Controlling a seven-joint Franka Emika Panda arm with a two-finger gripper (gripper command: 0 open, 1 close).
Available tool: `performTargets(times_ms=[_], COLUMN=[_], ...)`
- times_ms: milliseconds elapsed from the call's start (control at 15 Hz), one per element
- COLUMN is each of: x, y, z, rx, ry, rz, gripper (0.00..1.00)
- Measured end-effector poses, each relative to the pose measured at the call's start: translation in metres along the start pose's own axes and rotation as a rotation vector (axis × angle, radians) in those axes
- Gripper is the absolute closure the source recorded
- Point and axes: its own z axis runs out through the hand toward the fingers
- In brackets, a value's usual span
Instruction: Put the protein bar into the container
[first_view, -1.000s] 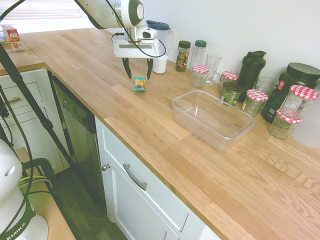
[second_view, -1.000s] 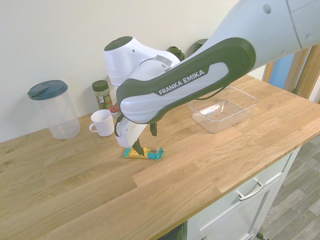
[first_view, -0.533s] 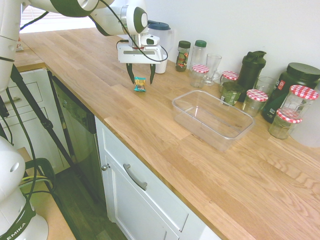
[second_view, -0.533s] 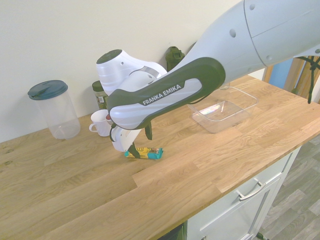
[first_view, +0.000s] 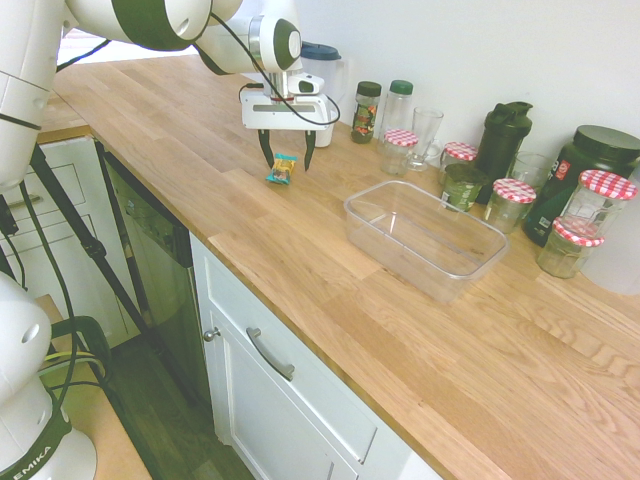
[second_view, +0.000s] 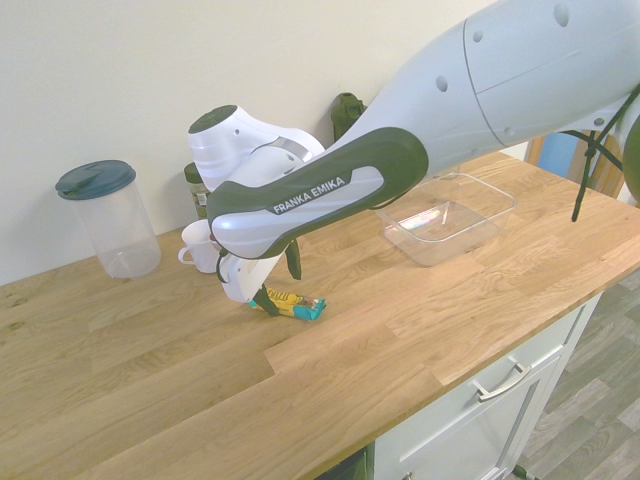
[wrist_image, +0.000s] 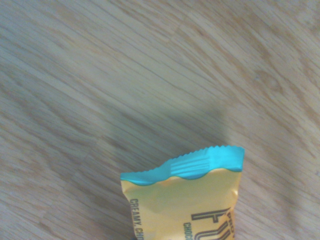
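Observation:
The protein bar (first_view: 283, 168), teal at its ends and yellow-orange in the middle, lies on the wooden counter. My gripper (first_view: 286, 157) is low over it and open, one finger on each side of the bar with gaps showing. From the other side the protein bar (second_view: 292, 303) pokes out to the right of the gripper (second_view: 277, 283). The wrist view shows the protein bar's (wrist_image: 190, 200) crimped teal end and yellow wrapper close up. The container (first_view: 362, 207), a clear shallow tub, stands empty to the right of the bar; it also shows as the container (second_view: 500, 196) behind the arm.
A white mug (first_view: 322, 128) and a clear jug with a blue lid (second_view: 108, 218) stand behind the gripper by the wall. Spice bottles, glasses, red-checked-lid jars (first_view: 512, 203) and a dark shaker (first_view: 502, 140) line the wall behind the tub. The counter's front edge (first_view: 300, 315) runs nearby.
The gripper has come down and shifted slightly toward the wall, so its open fingers now stand on both sides of the bar. The bar looks slightly turned.

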Motion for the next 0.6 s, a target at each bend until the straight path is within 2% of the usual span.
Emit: performTargets(times_ms=[600], x=[0.0017], y=[0.0016], z=[0.0034], rx=[0.040], ry=[-0.054], rz=[-0.009], gripper=[1.00])
